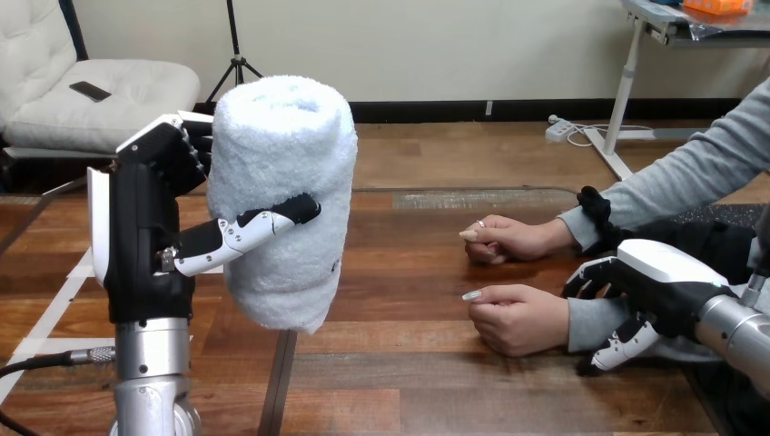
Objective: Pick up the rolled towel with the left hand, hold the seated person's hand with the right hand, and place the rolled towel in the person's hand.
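My left hand (145, 218) holds the white rolled towel (281, 182) upright, well above the wooden table (409, 381) at the view's left. Its thumb (245, 232) lies across the towel's front and its fingers wrap round the back. The person's nearer hand (518, 318) rests on the table as a loose fist, right of centre. My right hand (667, 277) is at that hand's grey-sleeved wrist, fingers curled over the top and thumb on the near side. The person's farther hand (508, 238) rests just behind, loosely closed.
Bare table lies between the towel and the person's two hands, and in front of them. A dark pad (717, 232) lies at the table's right edge by the person's forearms.
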Tool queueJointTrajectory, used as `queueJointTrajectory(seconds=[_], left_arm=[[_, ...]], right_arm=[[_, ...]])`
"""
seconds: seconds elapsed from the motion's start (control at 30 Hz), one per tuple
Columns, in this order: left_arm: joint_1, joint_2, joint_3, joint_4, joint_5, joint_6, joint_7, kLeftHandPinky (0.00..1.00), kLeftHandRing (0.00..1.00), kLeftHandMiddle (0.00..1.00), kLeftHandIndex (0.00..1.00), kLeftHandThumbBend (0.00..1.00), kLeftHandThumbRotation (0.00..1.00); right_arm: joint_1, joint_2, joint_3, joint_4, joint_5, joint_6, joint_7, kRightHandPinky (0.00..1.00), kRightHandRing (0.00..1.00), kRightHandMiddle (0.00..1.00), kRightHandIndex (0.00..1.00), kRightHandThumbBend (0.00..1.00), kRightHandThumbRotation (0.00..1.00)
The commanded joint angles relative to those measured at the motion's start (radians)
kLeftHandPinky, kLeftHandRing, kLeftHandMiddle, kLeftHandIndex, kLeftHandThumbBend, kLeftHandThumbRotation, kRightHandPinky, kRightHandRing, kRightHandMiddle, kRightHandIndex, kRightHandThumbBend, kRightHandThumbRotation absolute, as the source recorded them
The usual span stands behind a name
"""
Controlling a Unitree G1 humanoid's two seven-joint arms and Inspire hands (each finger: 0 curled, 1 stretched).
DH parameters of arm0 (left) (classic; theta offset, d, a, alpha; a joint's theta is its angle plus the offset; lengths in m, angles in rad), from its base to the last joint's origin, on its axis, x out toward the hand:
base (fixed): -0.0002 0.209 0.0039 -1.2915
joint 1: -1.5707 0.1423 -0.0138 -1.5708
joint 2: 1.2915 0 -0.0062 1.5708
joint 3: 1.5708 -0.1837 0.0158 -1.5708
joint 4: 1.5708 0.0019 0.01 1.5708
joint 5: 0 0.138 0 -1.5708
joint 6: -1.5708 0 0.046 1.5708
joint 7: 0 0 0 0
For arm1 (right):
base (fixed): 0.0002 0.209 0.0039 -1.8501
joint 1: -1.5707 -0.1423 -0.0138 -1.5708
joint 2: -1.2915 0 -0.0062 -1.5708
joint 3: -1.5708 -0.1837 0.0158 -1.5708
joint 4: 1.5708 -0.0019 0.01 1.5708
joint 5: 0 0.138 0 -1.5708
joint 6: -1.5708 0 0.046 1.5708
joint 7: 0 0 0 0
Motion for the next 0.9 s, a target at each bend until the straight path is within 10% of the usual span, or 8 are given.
queueJointTrajectory(seconds=[0.0, 0.87], left_arm=[[-0.064, -0.013, 0.012, -0.019, -0.020, -0.024, 0.000, 0.28, 0.32, 0.38, 0.41, 0.74, 0.00], [-0.046, -0.022, 0.012, -0.013, -0.031, -0.045, -0.006, 0.28, 0.32, 0.38, 0.41, 0.73, 0.00]], right_arm=[[-0.044, 0.030, 0.038, -0.009, -0.035, -0.012, -0.036, 0.55, 0.65, 0.69, 0.69, 0.93, 0.17], [-0.064, 0.042, 0.091, 0.007, -0.097, -0.022, -0.103, 0.55, 0.63, 0.65, 0.65, 0.84, 0.18]])
